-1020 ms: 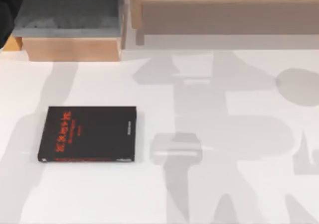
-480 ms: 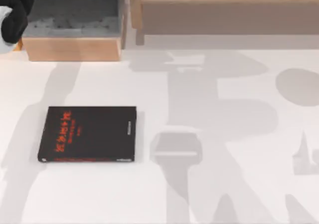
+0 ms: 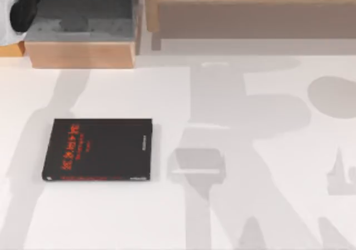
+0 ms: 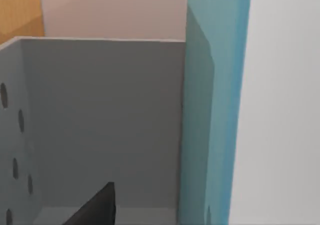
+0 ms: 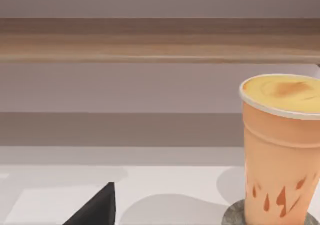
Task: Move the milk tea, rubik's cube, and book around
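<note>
Left arm point(image 3: 22, 8) is seen further into the top view's far-left corner than 1 s ago, now over the grey-lined wooden drawer point(image 3: 83, 36). It was barely in frame before, so a move toward or along the drawer is inferred. Left gripper state can't be told; in the left wrist view a dark fingertip point(image 4: 97, 207) is seen against the drawer's grey wall, w/ a light teal panel point(image 4: 215, 110) just beside it, identity unclear.

Book point(image 3: 99, 149) is unchanged: flat on the table point(image 3: 250, 216), black cover up, left-centre, well apart from the drawer, not touched by anything.

Milk tea point(image 5: 280, 150) is seen in the right wrist view, upright on a grey coaster point(image 5: 235, 217), wooden shelf point(image 5: 150, 40) behind it. Right gripper state can't be told either; one dark fingertip point(image 5: 97, 207) is visible, apart from the cup.

Judgement: book not yet handled; no grasp confirmed on anything.
</note>
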### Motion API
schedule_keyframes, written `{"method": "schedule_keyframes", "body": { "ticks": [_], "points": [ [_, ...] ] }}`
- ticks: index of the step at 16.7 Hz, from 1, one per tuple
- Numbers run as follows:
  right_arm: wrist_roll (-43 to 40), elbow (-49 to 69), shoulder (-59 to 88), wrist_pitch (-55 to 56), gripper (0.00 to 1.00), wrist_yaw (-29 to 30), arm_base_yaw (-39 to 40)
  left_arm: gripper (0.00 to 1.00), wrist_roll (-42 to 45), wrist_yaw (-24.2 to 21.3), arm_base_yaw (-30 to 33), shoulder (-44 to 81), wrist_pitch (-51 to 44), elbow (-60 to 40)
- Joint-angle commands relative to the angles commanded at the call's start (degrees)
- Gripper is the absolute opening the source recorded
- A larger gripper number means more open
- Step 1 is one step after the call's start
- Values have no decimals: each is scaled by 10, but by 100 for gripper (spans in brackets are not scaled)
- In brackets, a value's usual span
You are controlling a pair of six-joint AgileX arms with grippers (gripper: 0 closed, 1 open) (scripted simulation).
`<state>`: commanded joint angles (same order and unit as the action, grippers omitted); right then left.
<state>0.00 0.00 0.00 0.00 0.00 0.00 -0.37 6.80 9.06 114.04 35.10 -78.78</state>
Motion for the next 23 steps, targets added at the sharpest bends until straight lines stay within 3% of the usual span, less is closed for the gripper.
{"method": "schedule_keyframes", "body": {
  "ticks": [4,17,23],
  "points": [
    [0,0,0,0,100,0,0,100,0,0,0,4,-2,-5],
    [0,0,0,0,100,0,0,2,0,0,0,4,-2,-5],
    [0,0,0,0,100,0,0,0,0,0,0,4,-2,-5]
  ]
}}
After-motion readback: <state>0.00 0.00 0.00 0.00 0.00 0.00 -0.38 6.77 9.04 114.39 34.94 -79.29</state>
